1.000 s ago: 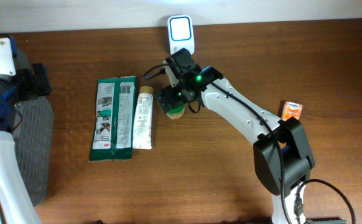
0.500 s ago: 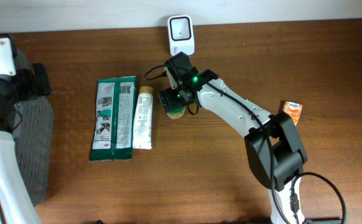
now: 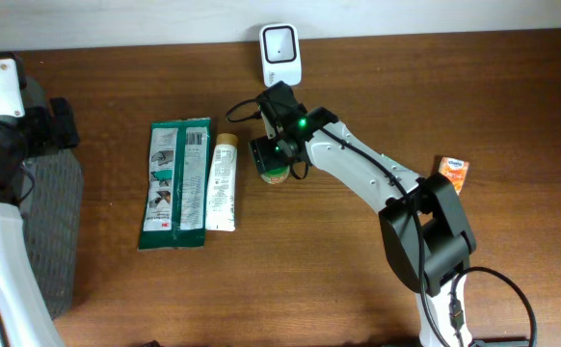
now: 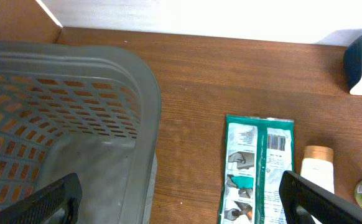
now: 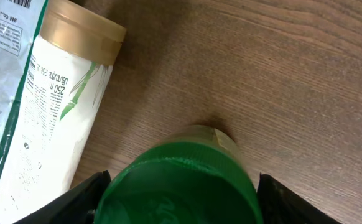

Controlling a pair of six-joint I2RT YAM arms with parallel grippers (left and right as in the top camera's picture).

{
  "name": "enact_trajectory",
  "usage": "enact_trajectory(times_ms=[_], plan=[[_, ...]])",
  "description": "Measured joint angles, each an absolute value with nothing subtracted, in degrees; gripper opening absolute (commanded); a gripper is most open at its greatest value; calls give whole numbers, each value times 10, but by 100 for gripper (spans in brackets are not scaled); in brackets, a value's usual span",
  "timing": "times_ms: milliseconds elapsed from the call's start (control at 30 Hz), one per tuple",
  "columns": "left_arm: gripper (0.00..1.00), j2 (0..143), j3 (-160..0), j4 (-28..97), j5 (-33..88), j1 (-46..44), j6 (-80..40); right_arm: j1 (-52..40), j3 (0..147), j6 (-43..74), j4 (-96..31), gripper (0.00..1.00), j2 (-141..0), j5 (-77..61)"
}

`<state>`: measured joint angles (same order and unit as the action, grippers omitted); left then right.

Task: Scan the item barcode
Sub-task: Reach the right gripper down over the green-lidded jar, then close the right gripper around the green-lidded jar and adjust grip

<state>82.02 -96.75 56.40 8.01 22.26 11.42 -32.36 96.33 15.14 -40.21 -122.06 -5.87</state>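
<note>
The item at hand is a small jar with a green lid (image 3: 274, 172), standing upright on the table just right of a white tube. My right gripper (image 3: 269, 159) hangs directly over it. In the right wrist view the green lid (image 5: 178, 180) fills the space between the two black fingers (image 5: 84, 199), which flank it closely with at most a sliver of gap, so the gripper is open. The white barcode scanner (image 3: 280, 48) stands at the back edge. My left gripper (image 4: 181, 205) is wide open above the basket's corner, holding nothing.
A green packet (image 3: 174, 183) and a white tube with a tan cap (image 3: 223, 183) lie side by side left of the jar. A grey mesh basket (image 3: 54, 222) sits at the far left. A small orange box (image 3: 452, 172) stands at the right.
The right gripper's fingers have drawn in towards the green lid, and the right arm has lowered slightly. The jar and the left arm have not moved.
</note>
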Motion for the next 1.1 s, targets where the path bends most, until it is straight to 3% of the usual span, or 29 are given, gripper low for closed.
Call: enact_trajectory(times_ms=[100, 533, 833, 967, 1100], plan=[[99, 820, -967, 564, 80, 223, 114, -324, 963, 154, -404, 64, -1221, -59], [99, 820, -967, 564, 80, 223, 114, -324, 964, 95, -493, 65, -1178, -59], [99, 820, -967, 564, 80, 223, 114, -324, 963, -110, -577, 80, -1172, -103], [99, 820, -967, 564, 80, 223, 114, -321, 963, -178, -577, 100, -1172, -104], [99, 820, -967, 564, 80, 223, 114, -312, 983, -165, -600, 98, -1172, -105]])
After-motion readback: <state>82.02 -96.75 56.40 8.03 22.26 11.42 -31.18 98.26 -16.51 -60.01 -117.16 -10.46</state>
